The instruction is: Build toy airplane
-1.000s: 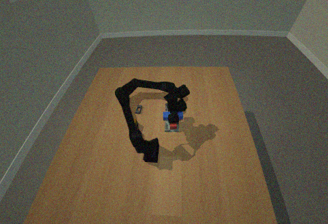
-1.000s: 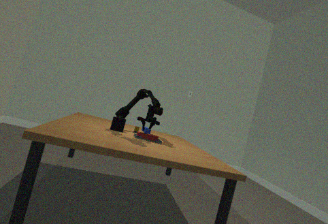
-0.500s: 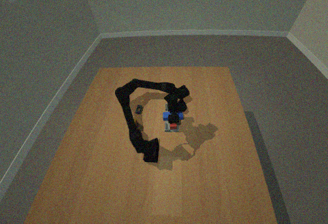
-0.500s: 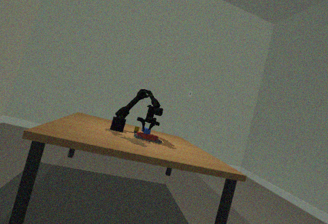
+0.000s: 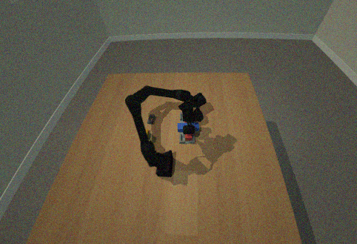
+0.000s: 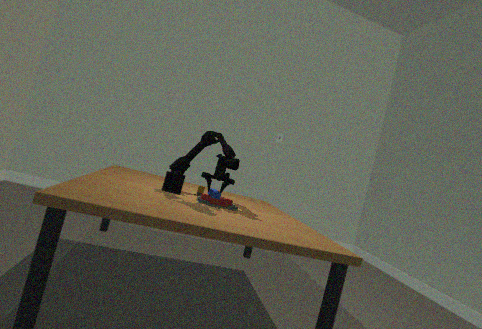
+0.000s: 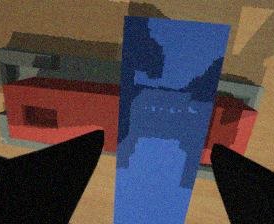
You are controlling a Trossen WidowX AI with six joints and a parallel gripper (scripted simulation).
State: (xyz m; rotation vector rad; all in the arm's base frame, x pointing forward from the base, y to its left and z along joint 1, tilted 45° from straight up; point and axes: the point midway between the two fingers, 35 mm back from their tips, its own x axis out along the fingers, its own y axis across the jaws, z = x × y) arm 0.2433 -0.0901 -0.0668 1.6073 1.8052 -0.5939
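Note:
The red fuselage (image 5: 189,137) (image 6: 225,201) (image 7: 78,105) lies lengthwise in the grey jig (image 5: 181,141) (image 7: 5,131). Its square tail socket (image 7: 40,116) is empty. The blue wing (image 5: 181,127) (image 6: 214,195) (image 7: 188,45) lies crosswise over the fuselage; its tab is hidden, and I cannot tell whether it sits fully down. My gripper (image 6: 216,191) (image 7: 157,143) is open, its fingers apart on either side of the wing, with gaps showing beside it in the wrist view. The yellow tail fin (image 5: 148,133) (image 6: 200,189) stands apart from the jig, near the arm's base.
A small dark grey block (image 5: 151,119) is on the wooden table (image 5: 122,194) (image 6: 130,197), left of the jig in the top view. The arm arches over the left side from its base (image 5: 164,165) (image 6: 173,183). Arm shadows fall around the jig.

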